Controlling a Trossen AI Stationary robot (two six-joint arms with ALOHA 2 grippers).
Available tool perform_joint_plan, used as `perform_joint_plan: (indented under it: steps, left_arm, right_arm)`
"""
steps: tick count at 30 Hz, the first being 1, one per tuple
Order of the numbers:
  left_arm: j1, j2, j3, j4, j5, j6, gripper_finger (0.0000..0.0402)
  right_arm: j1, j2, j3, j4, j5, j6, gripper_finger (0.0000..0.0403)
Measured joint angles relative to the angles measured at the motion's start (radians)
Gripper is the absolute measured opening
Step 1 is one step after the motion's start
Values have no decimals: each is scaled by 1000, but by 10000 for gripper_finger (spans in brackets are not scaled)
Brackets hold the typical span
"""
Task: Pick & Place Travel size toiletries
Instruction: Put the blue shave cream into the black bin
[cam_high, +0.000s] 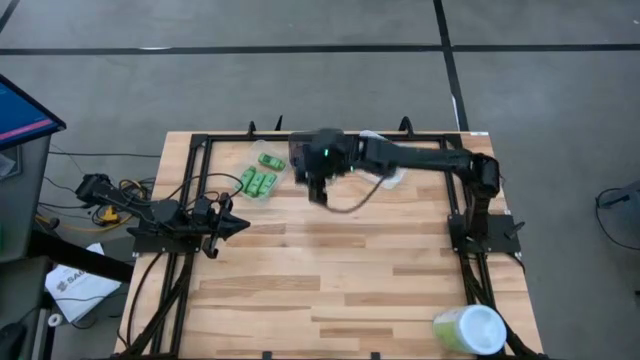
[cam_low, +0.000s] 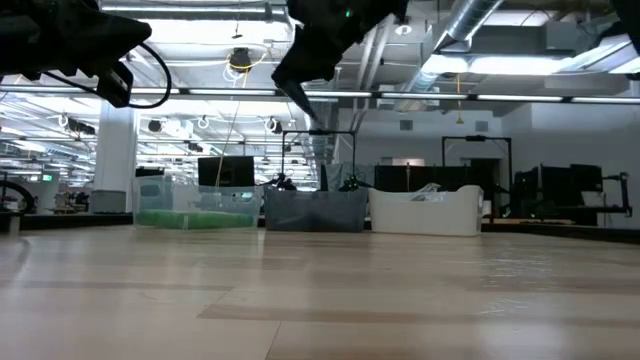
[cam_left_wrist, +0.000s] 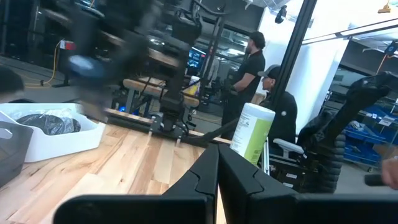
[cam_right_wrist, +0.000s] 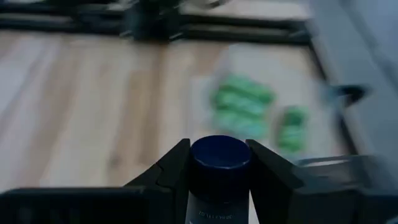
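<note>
Two Arms, One Dark Blue Item Pinched Above the Bench

Two arms are at the wooden bench. The right hand is stretched across the far part of the bench and raised clear of it, its fingers pinching a dark blue round-topped toiletry item between them; it is a small bottle. In the high view that hand sits near the far edge, just beside a clear tub holding several bright green bottles. From the right wrist, the green bottles lie below and beyond the held item, blurred.

The left hand waits at the left side of the bench, fingers pressed together with nothing between them. In the low view, a clear tub, a dark tub and a white tub stand in a row along the far edge. A pale green-and-white cylinder stands at the near right corner. Two people show beyond the bench in the left wrist view.
</note>
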Motion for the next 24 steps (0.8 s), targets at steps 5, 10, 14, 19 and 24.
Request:
perform_joint_plan:
  steps: [5, 10, 14, 19, 24]
  left_arm:
    - [0, 0, 0, 0, 0, 0, 0]
    - [0, 0, 0, 0, 0, 0, 0]
    - [0, 0, 0, 0, 0, 0, 0]
    - [0, 0, 0, 0, 0, 0, 0]
    - [0, 4, 0, 3, 0, 0, 0]
  right_arm:
    - [-119, 1, 0, 69, 7, -115, 117]
    - [-221, 6, 0, 53, 7, -236, 117]
    - [-282, 41, -3, 28, -3, -280, 117]
    - [-321, 93, -4, -4, -30, -351, 117]
    - [-334, 138, -4, -6, -39, -382, 117]
